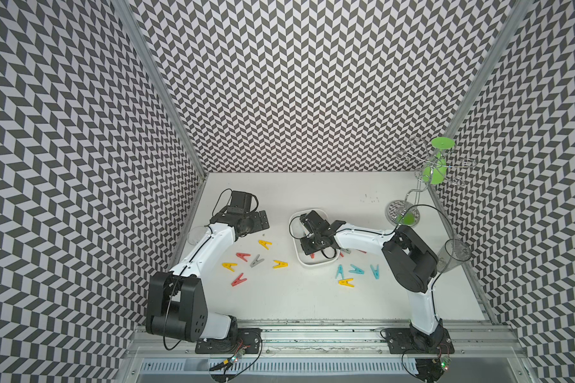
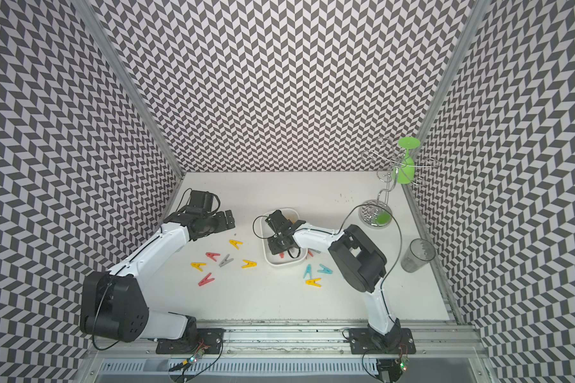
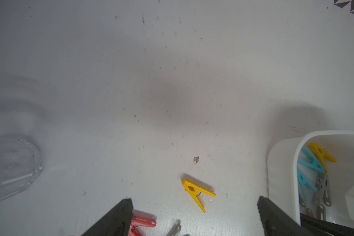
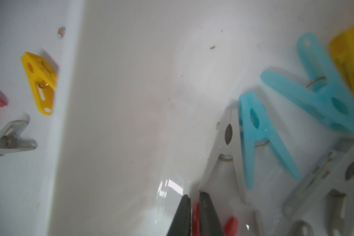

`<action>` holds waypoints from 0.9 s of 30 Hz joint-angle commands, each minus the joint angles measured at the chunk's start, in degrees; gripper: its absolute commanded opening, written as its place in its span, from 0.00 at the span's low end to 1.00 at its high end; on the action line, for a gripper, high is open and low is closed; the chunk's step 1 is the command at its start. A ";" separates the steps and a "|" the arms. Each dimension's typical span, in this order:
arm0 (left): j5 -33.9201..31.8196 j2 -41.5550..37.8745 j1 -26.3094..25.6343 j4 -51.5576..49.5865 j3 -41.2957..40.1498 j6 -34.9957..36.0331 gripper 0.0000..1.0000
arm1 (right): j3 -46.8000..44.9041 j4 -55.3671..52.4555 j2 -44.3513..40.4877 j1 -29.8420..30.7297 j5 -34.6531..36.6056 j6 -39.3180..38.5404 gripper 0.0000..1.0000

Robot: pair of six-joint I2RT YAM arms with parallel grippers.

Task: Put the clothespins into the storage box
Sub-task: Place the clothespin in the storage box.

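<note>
Storage box (image 3: 282, 159): glossy, smooth white plastic. Clothespins (image 4: 246, 147): matt plastic w/ metal springs. Desk (image 3: 131, 81): matt, scuffed.

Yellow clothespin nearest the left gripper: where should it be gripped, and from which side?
Probably from straight above with the open left gripper, closing across the yellow clothespin at its narrow joined head by the hole. It lies flat on the table, and its two legs splay beyond the spring.

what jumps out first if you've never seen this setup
The black-and-white chevron walls dominate, and against the white table bright clothespins lie scattered either side of the storage box. The right tool is down inside that box, closed on a red clothespin. A green glass hangs upside down on a wire rack in the far right corner.
</note>
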 commanded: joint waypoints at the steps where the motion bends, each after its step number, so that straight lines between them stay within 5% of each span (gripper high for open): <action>1: -0.72 -1.65 0.07 0.18 -0.71 -0.07 1.00 | 1.70 2.38 0.57 -0.38 -0.09 -1.37 0.15; 7: -0.45 -1.64 0.06 0.29 -0.64 -0.18 1.00 | 4.05 0.02 -0.16 -0.61 -0.53 -2.23 0.24; 15: -0.27 -1.65 0.08 0.29 -0.51 -0.03 1.00 | -0.75 -2.22 -11.29 -2.27 -1.32 -0.27 0.28; 27: 0.20 -0.62 0.13 1.25 0.02 0.18 1.00 | -16.72 -8.27 -28.36 -16.30 3.92 2.18 0.37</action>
